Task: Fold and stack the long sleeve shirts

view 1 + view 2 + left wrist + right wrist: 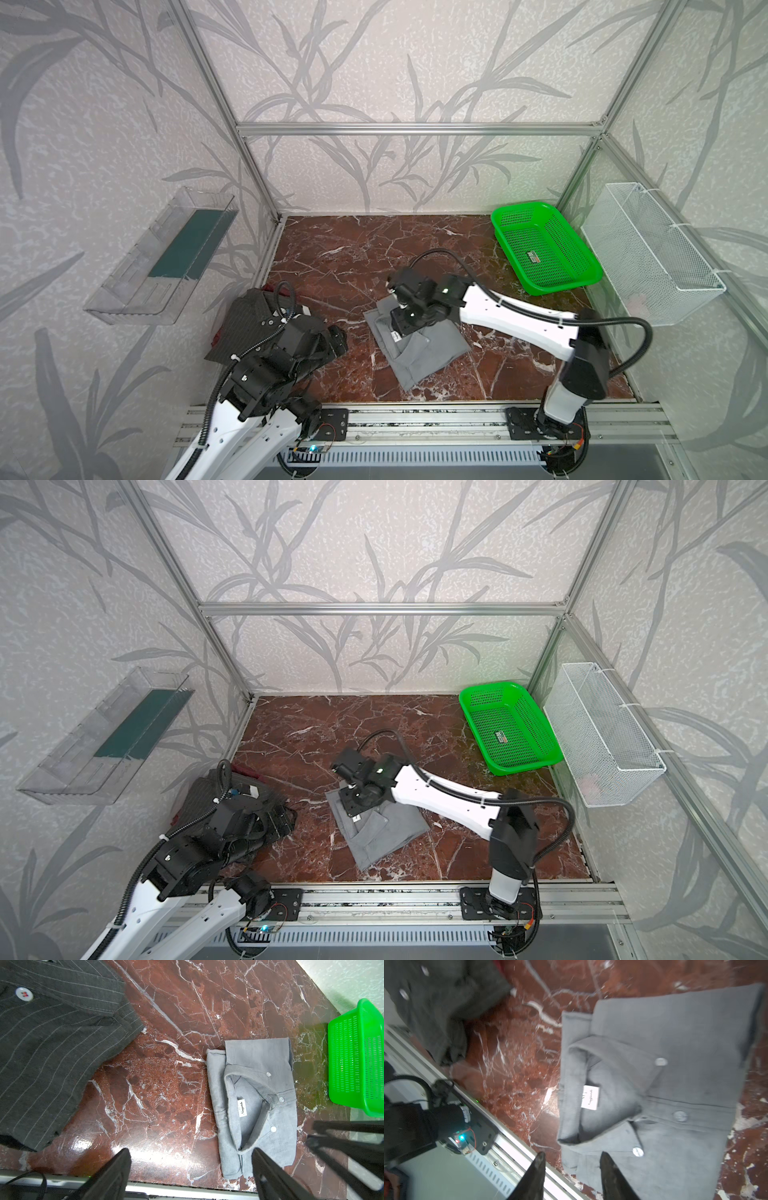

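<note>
Right wrist view shows you the right gripper with its two dark fingers partly apart and nothing clamped between them. It hangs at the edge of the plain mid-grey button-up shirt; it does not touch the cloth. This shirt lies folded, collar up, in the middle of the red-brown marble table. In both top views the right arm reaches from its base across to this shirt, wrist bent downward. Your left gripper stands wide apart and empty above bare marble. The left arm is folded low beside the dark charcoal pinstriped collared shirt, which lies at the left side.
</note>
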Available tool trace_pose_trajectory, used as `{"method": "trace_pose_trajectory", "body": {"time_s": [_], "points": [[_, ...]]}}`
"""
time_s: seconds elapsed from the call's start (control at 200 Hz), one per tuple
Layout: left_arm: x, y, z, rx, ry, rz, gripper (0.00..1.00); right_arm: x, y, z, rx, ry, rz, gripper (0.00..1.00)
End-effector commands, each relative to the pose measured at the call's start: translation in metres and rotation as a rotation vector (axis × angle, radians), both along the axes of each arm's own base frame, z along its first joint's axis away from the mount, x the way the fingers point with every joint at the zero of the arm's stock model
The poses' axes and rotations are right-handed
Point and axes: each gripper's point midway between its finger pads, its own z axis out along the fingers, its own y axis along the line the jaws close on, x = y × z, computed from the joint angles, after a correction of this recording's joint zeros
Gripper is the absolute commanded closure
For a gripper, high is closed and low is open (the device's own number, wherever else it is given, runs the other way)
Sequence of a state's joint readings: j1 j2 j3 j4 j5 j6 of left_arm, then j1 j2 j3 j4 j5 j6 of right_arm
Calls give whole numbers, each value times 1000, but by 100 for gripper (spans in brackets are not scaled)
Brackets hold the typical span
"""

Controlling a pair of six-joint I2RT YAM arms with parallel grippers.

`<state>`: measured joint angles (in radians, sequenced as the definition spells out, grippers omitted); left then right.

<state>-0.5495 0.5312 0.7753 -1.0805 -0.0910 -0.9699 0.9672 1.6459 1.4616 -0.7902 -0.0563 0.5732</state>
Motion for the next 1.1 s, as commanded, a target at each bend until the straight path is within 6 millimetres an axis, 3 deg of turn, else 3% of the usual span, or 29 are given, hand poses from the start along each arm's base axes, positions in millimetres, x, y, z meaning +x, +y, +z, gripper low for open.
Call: {"method": "trace_pose_trajectory", "body": {"time_s": [0.0, 0.08, 0.17, 0.305, 0.58, 0.805, 1.095], "points": [[0, -10, -20, -24, 58, -15, 10, 26, -48, -8, 63, -7, -118, 61], [3, -20, -32, -53, 81, -38, 11, 34, -79, -30, 36, 19, -180, 65], [6, -27, -45, -58, 113, -53, 11, 31, -99, -59, -27, 62, -204, 68], [11, -37, -59, -61, 156, -71, 11, 21, -97, -102, -60, 147, -183, 74], [17, -35, -71, -26, 173, -59, 11, -8, -87, -161, -160, 207, -177, 78], [34, -50, -79, 20, 211, -133, 11, -34, -113, -177, -104, 244, -395, 78], [89, -99, -49, 21, 173, -305, 11, -84, -168, -175, -42, 207, -672, 75]]}}
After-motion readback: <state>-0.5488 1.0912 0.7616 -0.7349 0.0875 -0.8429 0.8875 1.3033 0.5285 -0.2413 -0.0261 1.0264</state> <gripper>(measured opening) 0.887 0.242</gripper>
